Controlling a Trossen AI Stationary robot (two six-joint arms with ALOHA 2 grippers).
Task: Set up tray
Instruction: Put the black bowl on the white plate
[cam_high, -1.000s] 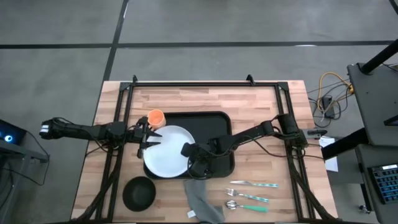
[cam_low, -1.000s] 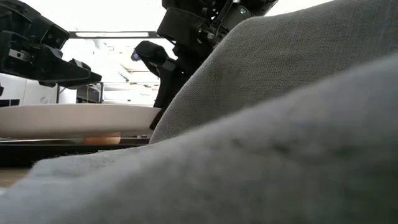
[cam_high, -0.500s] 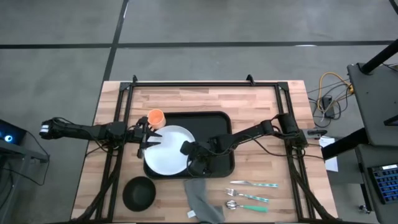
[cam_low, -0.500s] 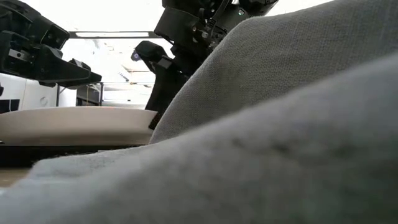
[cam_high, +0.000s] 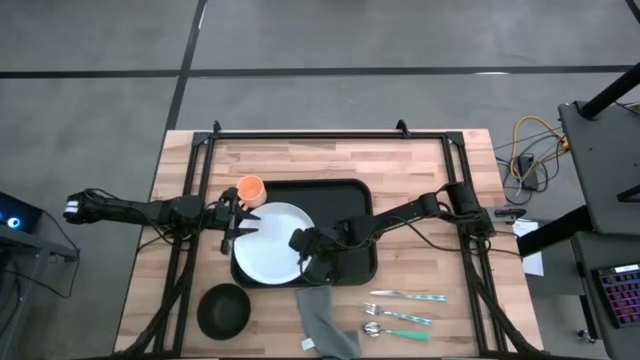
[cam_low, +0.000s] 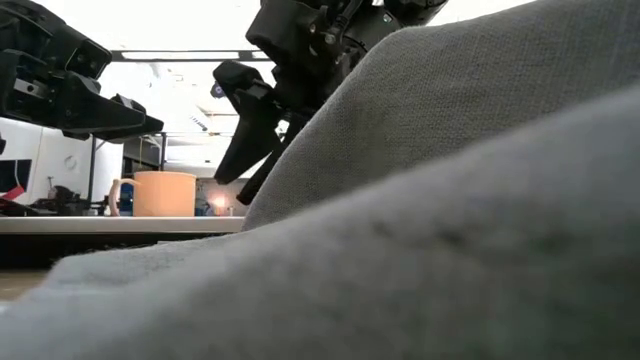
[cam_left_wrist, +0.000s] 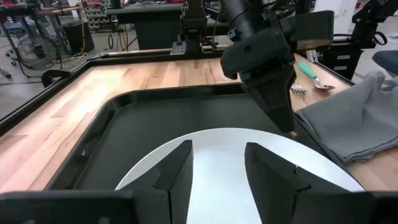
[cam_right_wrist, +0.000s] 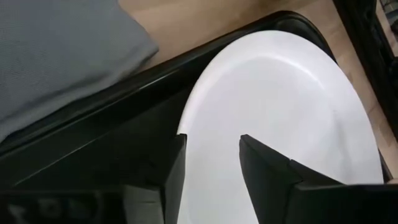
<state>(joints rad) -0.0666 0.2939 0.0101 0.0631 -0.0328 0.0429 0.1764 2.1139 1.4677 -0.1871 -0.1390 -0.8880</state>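
The right gripper hangs over the near right edge of the white plate, its two fingers parted with a clear gap between them and nothing caught there. Seen past those fingers, the plate's rim lies just under the gripper, but I cannot tell whether a fingertip touches it.

The left gripper sits at the plate's left edge, jaws part open, empty, with its fingers low over the white surface.

The black tray lies in the middle of the counter. The plate rests on the tray's left part.

An orange cup stands upright on the tray's far left corner. A small black bowl sits on the counter at the near left, apart from the plate. A crumpled grey cloth lies at the near edge just beyond the tray's near rim, and it fills most of the low view. To its right are pieces of cutlery with green handles, laid roughly side by side.

The counter is pale wood planks inside a black frame. Around it is grey floor; cables and a dark stand lie off to the right.
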